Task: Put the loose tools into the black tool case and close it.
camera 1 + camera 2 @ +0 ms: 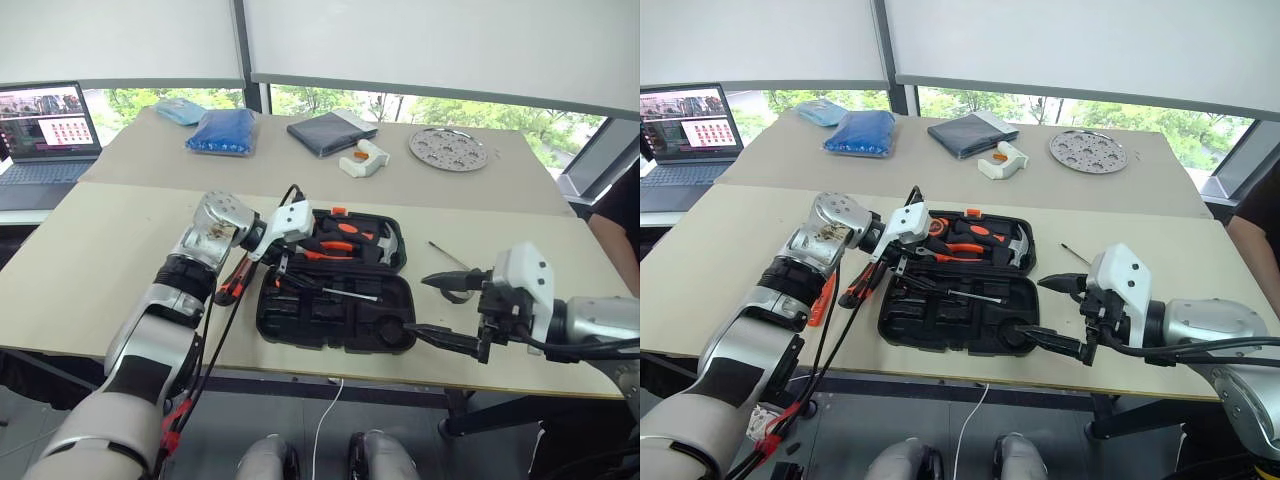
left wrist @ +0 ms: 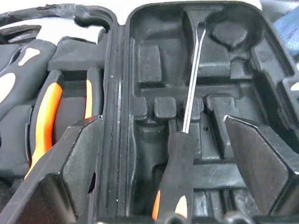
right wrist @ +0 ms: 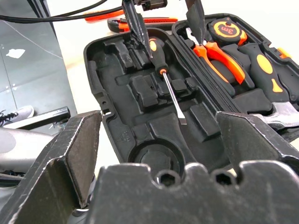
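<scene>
The black tool case (image 1: 335,298) lay open near the table's front edge, one screwdriver (image 2: 187,126) resting in its near half. The left gripper (image 3: 163,23) hung over that screwdriver's handle, fingers apart and holding nothing. The right gripper (image 1: 440,310) waited just right of the case, fingers spread wide and empty.

Office or lab, plain worktables (image 1: 120,240), open laptop (image 1: 45,135) (screen lit), roller-blind windows (image 1: 400,45)
</scene>
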`<action>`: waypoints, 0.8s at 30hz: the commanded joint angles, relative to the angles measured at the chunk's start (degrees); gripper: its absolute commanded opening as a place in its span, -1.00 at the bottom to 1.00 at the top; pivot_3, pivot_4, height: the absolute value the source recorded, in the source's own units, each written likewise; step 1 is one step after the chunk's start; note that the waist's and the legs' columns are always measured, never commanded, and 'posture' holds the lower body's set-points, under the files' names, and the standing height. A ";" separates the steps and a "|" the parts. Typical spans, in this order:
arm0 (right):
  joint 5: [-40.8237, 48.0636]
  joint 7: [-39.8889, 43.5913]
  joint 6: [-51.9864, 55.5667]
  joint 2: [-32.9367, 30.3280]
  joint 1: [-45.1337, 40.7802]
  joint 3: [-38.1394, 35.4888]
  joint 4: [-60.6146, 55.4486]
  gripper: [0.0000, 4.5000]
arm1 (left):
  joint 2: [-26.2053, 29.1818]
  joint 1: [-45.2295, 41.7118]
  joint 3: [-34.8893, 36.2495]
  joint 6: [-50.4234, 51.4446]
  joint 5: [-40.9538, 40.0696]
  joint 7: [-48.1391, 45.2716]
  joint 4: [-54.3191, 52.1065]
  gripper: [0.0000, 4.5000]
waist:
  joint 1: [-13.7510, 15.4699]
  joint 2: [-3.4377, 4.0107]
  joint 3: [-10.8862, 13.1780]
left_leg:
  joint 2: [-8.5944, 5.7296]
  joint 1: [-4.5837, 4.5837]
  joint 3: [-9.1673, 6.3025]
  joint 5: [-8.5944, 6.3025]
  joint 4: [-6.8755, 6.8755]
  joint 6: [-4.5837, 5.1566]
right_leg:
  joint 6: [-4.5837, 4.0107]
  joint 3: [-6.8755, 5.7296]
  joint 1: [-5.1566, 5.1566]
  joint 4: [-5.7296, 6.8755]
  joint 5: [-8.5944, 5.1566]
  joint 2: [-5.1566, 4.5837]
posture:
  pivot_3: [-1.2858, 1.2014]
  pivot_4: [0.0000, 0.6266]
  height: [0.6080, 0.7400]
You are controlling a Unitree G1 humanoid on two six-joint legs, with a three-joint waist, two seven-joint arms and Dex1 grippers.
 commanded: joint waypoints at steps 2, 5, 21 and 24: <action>0.93 -1.12 -1.13 0.55 -1.56 -2.10 -1.33 1.00 | -0.07 -1.35 -1.70 -5.88 3.99 3.35 5.34 0.98 | 0.01 0.00 0.00 | 0.00 0.01 0.00 0.00 0.00 0.00 | -0.02 0.00 0.00 0.00 0.01 0.00 | 0.03 -0.52 0.67; 0.95 -1.58 -1.20 0.95 -1.77 -2.07 -1.44 1.00 | -0.64 -2.03 -2.41 -7.70 5.42 4.29 8.08 0.66 | 0.10 0.00 0.00 | 0.00 0.00 -0.01 0.00 0.00 0.00 | -0.07 0.00 0.03 -0.01 0.04 0.00 | 0.03 -0.52 0.67; 1.99 -3.13 -0.60 1.49 -2.34 -2.84 -1.67 1.00 | -0.77 -4.31 -1.01 -4.61 3.84 -2.13 8.53 -0.99 | -0.04 0.02 -0.01 | -0.01 0.04 0.00 -0.02 0.02 0.05 | -0.06 -0.06 0.04 0.00 0.05 0.01 | 0.03 -0.52 0.67; 1.99 -3.39 -0.74 1.38 -2.29 -2.71 -1.67 1.00 | -1.49 -4.21 -0.70 -4.39 3.37 -1.83 8.50 -0.99 | -0.02 0.02 -0.01 | -0.01 0.03 0.00 -0.02 0.03 0.05 | -0.06 -0.04 0.04 0.00 0.05 0.00 | 0.03 -0.52 0.67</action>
